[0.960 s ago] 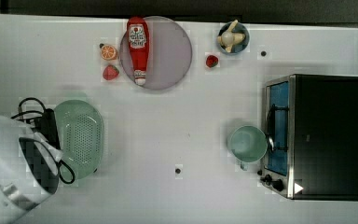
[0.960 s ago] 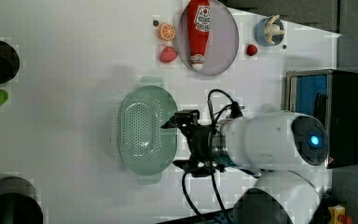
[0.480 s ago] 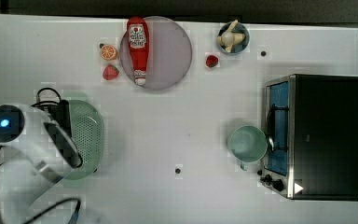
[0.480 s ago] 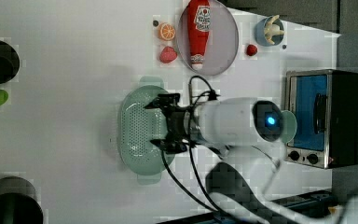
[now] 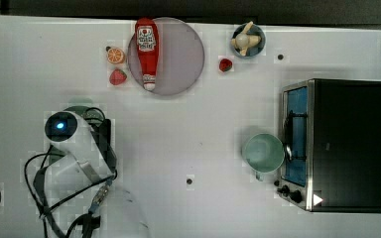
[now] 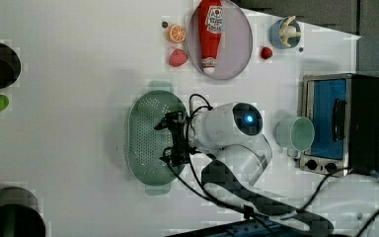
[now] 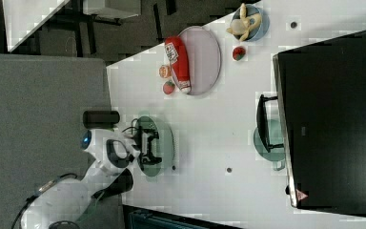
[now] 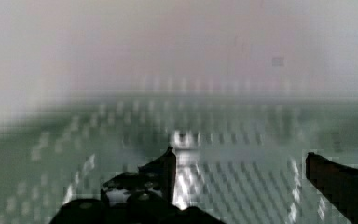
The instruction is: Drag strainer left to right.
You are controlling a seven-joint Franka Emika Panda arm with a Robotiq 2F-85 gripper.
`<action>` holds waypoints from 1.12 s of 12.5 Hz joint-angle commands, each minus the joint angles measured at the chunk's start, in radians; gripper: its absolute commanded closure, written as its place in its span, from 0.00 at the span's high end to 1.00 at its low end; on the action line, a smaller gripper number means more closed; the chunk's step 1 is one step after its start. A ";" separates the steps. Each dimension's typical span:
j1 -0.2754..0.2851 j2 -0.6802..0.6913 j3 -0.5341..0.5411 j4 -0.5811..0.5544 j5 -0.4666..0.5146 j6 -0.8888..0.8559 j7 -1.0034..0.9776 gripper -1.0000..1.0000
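The jaws stand wide apart – in the wrist view the two dark fingers (image 8: 168, 170) are spread with the perforated green basin between them, and nothing is clamped. The gripper (image 6: 170, 138) hangs over the pale mint-green oval plastic strainer (image 6: 145, 136), above the side of its basin nearer the arm in the left view; whether the fingertips touch the plastic cannot be told.

The white tabletop (image 5: 188, 129) carries everything. The black and silver toaster oven with a blue glass door (image 5: 335, 144) stands at the top view's right. The white robot arm (image 5: 77, 148) with its blue light sits at the top view's left, covering most of the strainer there, so that a bit of green rim shows beside it. In the right view the strainer (image 7: 164, 143) lies just beside the arm, well apart from the oven.

A round grey plate (image 5: 178, 57) lies near the top view's upper edge, with a red ketchup bottle (image 5: 147, 52) lying on its left part. A round mint-green cup (image 5: 263, 152) stands just beside the oven door. A small blue bowl holding a banana (image 5: 248, 39) is to the plate's right – a small red strawberry (image 5: 225, 65) lies between them. An orange slice (image 5: 114, 55) and a second strawberry (image 5: 118, 77) lie just left of the plate.
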 commanded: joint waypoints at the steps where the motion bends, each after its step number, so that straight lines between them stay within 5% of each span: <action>1: 0.055 -0.049 -0.032 0.036 -0.029 0.030 0.045 1.00; 7: 0.049 -0.071 -0.083 0.006 -0.033 0.032 0.036 1.00; 14: -0.025 -0.155 -0.109 -0.096 -0.033 0.033 -0.087 1.00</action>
